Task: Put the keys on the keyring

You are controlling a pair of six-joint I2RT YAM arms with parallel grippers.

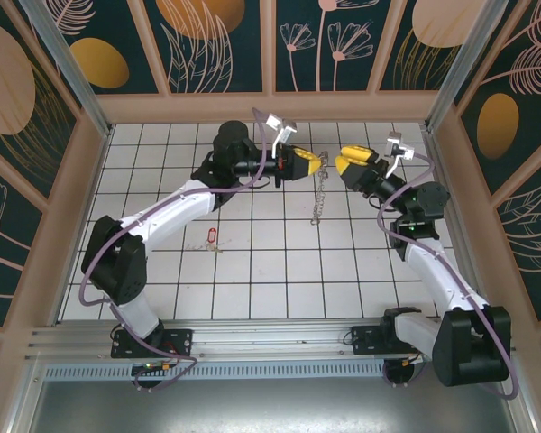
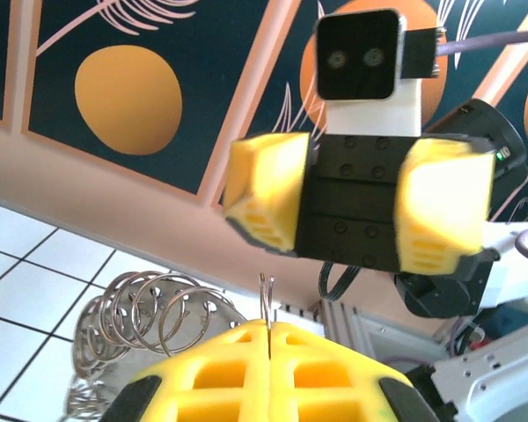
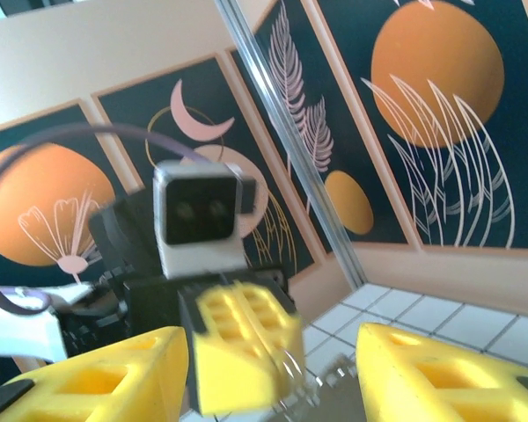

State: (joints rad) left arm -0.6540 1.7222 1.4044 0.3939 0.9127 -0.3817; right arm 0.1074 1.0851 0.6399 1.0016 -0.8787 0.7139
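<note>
The keyring [image 1: 320,194] hangs as a chain of silvery rings above the tiles at the back middle. My left gripper [image 1: 316,164] is shut on its thin wire loop [image 2: 266,303], which sticks up from between the closed yellow fingers [image 2: 220,369]. More of its rings [image 2: 145,316] dangle to the left. My right gripper [image 1: 343,162] faces the left one from close by, open, with nothing between its fingers [image 3: 97,378]. The blurred left gripper [image 3: 242,347] sits just ahead of that gap. A key [image 1: 211,237] with a red-pink head lies on the tiles further left, apart from both grippers.
The white tiled floor [image 1: 270,280] is enclosed by patterned panel walls [image 1: 216,45] with pink frames. An aluminium rail [image 1: 252,338] runs along the near edge by the arm bases. The right gripper [image 2: 352,220] fills the space just beyond the left one.
</note>
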